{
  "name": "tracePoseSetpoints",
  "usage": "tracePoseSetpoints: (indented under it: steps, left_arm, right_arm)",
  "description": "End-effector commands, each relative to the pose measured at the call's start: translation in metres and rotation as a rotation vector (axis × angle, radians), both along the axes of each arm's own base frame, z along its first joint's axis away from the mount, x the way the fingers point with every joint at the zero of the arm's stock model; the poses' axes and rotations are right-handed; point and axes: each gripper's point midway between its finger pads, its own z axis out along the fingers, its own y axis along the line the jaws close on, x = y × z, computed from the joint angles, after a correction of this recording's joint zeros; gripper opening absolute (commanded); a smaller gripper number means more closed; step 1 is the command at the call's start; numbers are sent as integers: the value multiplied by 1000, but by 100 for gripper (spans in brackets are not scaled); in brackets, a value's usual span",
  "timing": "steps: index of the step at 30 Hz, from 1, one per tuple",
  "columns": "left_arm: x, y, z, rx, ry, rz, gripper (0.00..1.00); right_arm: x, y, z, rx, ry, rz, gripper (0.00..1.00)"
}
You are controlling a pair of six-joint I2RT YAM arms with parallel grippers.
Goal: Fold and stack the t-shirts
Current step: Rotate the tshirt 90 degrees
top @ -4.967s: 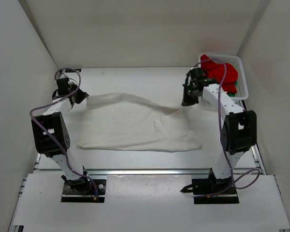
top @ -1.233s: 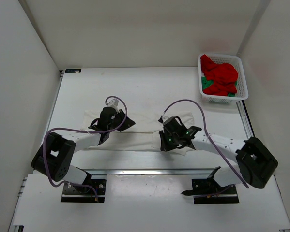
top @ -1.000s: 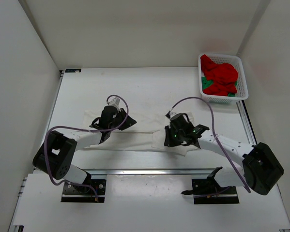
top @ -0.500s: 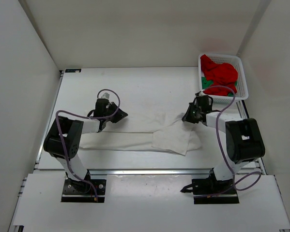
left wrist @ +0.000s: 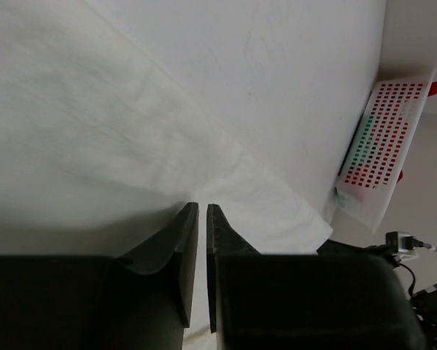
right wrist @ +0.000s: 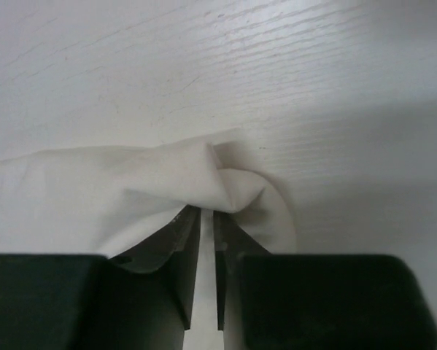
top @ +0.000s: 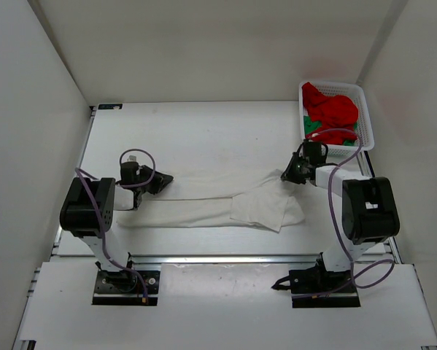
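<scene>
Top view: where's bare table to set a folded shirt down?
Widest bare patch: far table between the white t-shirt and back wall, left of the basket. Thin strip at the near edge. Crowded between basket and right end effector.

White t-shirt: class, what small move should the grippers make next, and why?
Probably the right gripper should lift its end leftward toward the left gripper: the white t-shirt lies as a long strip with one gripper at each end, so halving seems due.

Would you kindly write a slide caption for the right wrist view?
Right fingers slightly apart at a bunched corner of the white t-shirt on the table.
</scene>
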Motion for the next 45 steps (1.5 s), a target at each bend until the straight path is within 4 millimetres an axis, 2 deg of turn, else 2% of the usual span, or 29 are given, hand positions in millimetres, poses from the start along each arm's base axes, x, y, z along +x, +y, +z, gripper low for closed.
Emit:
tracePoseSetpoints:
  steps: [1, 4, 7, 9, 12, 16, 17, 19, 20, 21, 22, 23, 25, 26, 27, 28, 29, 30, 31, 32, 33, 35, 36, 37, 39, 41, 43, 44, 45]
  left_arm:
    - [11, -15, 54, 28, -152, -34, 21]
    - [10, -36, 88, 103, -234, -91, 25]
    - [-4, -59, 108, 172, -297, -166, 29]
    - [-15, -74, 111, 192, -315, -222, 29]
    - [-37, -97, 110, 170, -317, -313, 29]
    - [-65, -125, 107, 135, -324, -425, 28]
    - [-73, -130, 104, 137, -320, -452, 28]
    - [-83, -139, 109, 132, -338, -487, 28]
    - [-89, -140, 110, 137, -340, -502, 28]
    - [-94, -138, 109, 138, -341, -503, 28]
    - [-97, -138, 109, 138, -339, -509, 29]
    - [-100, -133, 107, 146, -338, -502, 29]
    - [-106, -125, 105, 166, -335, -497, 29]
    - [-105, -121, 103, 176, -329, -491, 29]
    - [-108, -118, 101, 180, -326, -492, 29]
    - [-110, -115, 98, 181, -318, -488, 29]
    - [-112, -114, 96, 185, -314, -490, 29]
    - [-112, -110, 96, 201, -314, -485, 29]
    - [-113, -105, 92, 211, -298, -476, 29]
    - [-114, -103, 90, 220, -294, -480, 29]
    - [-115, -100, 87, 230, -281, -477, 29]
    - [-118, -93, 85, 250, -275, -465, 29]
    - [-117, -92, 86, 257, -276, -457, 30]
    - [-120, -90, 84, 266, -274, -459, 30]
    - [-120, -87, 83, 274, -269, -454, 30]
    - [-121, -87, 85, 275, -272, -460, 32]
    - [-121, -84, 86, 278, -272, -462, 32]
    - [-120, -82, 86, 282, -268, -457, 32]
    - [-119, -81, 89, 284, -280, -462, 31]
  right_arm:
    - [16, 2, 52, -98, -125, 5, 15]
    - [6, 26, 71, -128, -160, 65, 27]
    - [-22, 50, 60, -114, -138, 137, 28]
    - [-55, 67, 31, -97, -63, 200, 17]
    - [-82, 84, 6, -68, 7, 254, 1]
    - [-71, 101, -8, -45, 74, 311, 0]
    - [-70, 103, -19, -36, 128, 313, 0]
    - [-29, 119, -4, -14, 90, 340, 0]
    - [-21, 123, -16, -8, 123, 341, 0]
    - [3, 131, -15, 7, 116, 352, 0]
    - [35, 145, 8, 54, 50, 364, 0]
    - [61, 155, 8, 77, 47, 367, 0]
    - [94, 163, -16, 70, 121, 378, 0]
    - [138, 173, 26, 81, 11, 381, 0]
    - [138, 172, -14, 72, 124, 393, 0]
    - [170, 181, -8, 72, 96, 388, 0]
    - [218, 191, 65, 125, -108, 377, 2]
    - [231, 198, 63, 195, -142, 393, 2]
    - [242, 186, 71, 280, -167, 344, 0]
    - [228, 181, 48, 345, -93, 343, 0]
    - [234, 181, 85, 353, -186, 353, 0]
    - [239, 180, 132, 273, -308, 403, 5]
    - [240, 179, 172, 263, -370, 406, 9]
    - [237, 172, 182, 250, -370, 421, 11]
    - [233, 156, 243, 245, -476, 431, 22]
    - [203, 152, 272, 195, -466, 462, 26]
    - [183, 147, 269, 74, -429, 478, 25]
    - [166, 149, 262, 30, -365, 486, 25]
    - [156, 159, 269, 1, -379, 526, 21]
